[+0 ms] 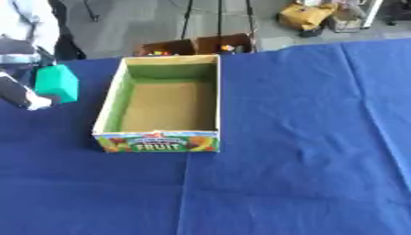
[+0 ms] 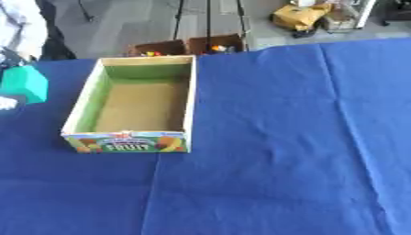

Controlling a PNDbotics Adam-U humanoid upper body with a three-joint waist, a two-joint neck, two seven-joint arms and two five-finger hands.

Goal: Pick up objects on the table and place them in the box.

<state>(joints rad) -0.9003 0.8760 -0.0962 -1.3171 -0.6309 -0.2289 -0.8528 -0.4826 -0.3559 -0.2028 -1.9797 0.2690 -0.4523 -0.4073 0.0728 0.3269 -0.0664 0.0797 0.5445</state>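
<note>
1. Teal block (image 1: 58,82) is sitting against the left hand (image 1: 24,94), on the hand's right and slightly above its pale tip, at the left edge of the left eye view.
2. Block looks to be off the cloth, carried by the hand, but the contact itself is too blurred to confirm.
3. Box (image 1: 112,98) is lying just to the right of the hand and block, a narrow gap between the block and the box's left wall.
4. Box is open-topped, brown floor showing, green inner walls, fruit label on the front panel; nothing is lying inside it.
5. Left hand is coming in from the upper left, arm slanting down toward the table; dark with pale patches, heavily blurred.
6. Cannot tell how the fingers are set, whether wrapped round the block or not.
7. In the right eye view only the block and a bit of the hand's pale tip are showing at the left border.
8. Right hand is showing in neither view.
9. Table (image 1: 305,137) is wearing a blue cloth with fold creases running across it, to the right of and below the hand.
10. Beyond the far edge: grey floor, brown cardboard cartons (image 1: 197,46), black stand legs (image 1: 218,18), yellow bag (image 1: 305,16).
</note>
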